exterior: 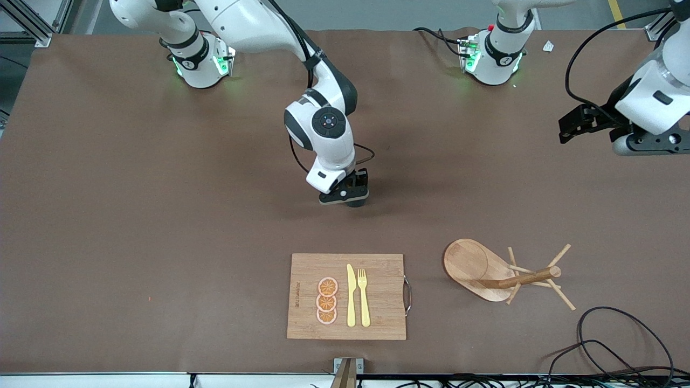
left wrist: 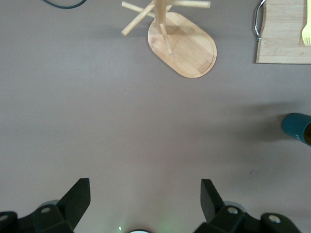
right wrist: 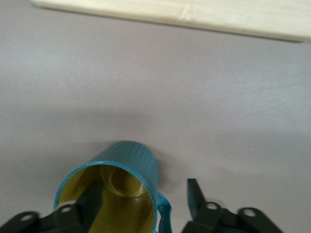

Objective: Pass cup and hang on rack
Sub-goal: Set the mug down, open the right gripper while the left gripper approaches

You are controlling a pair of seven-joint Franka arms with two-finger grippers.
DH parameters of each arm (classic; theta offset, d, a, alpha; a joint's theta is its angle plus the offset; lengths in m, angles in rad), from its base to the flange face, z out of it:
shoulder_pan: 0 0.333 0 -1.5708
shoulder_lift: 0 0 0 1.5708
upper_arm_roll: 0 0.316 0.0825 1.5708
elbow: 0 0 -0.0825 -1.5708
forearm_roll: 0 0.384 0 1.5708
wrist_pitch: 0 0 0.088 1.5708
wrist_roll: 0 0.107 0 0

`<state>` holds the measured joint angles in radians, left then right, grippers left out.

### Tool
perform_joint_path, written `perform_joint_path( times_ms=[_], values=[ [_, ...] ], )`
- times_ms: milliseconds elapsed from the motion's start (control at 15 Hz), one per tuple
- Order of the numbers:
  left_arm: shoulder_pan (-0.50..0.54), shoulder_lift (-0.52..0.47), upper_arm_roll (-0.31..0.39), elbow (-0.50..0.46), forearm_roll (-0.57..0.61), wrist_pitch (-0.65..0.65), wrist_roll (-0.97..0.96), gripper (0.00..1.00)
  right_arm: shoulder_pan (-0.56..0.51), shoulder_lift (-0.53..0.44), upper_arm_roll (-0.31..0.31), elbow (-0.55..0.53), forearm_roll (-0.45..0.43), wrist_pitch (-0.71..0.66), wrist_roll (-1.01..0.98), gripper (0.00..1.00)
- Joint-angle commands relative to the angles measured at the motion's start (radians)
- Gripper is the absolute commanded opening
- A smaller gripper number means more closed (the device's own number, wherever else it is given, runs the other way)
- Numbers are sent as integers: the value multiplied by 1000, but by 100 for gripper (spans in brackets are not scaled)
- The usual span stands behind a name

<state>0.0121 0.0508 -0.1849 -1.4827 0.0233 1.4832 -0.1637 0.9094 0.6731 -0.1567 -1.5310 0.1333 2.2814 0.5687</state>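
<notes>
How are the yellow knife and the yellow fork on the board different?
The knife has a smooth plain blade; the fork ends in prongs. The knife reaches farther from the front camera than the fork. Both are pale yellow, lying side by side on the cutting board.

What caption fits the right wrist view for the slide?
Right tool open astride the cup's rim on the table, one finger inside, board edge nearby.
</notes>
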Motion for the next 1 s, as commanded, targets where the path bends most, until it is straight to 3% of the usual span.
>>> perform_joint_path(
  times_ms=[0, 399, 665, 931],
  values=[
    [-52, 23, -2, 15, 18, 11, -36, 100, -59, -93, 5, -6, 11, -106, -4, 100],
    [-132, 96, -21, 15, 15, 23, -183, 100, -303, -191, -3, -8, 0, -302, -35, 100],
    [-207, 144, -22, 13, 21, 86, -308, 100, -487, -268, -3, -14, -17, -436, -281, 100],
    [-293, 205, -21, 4, 24, 141, -469, 100, -641, -332, -3, -15, -98, -536, -470, 100]
  ],
)
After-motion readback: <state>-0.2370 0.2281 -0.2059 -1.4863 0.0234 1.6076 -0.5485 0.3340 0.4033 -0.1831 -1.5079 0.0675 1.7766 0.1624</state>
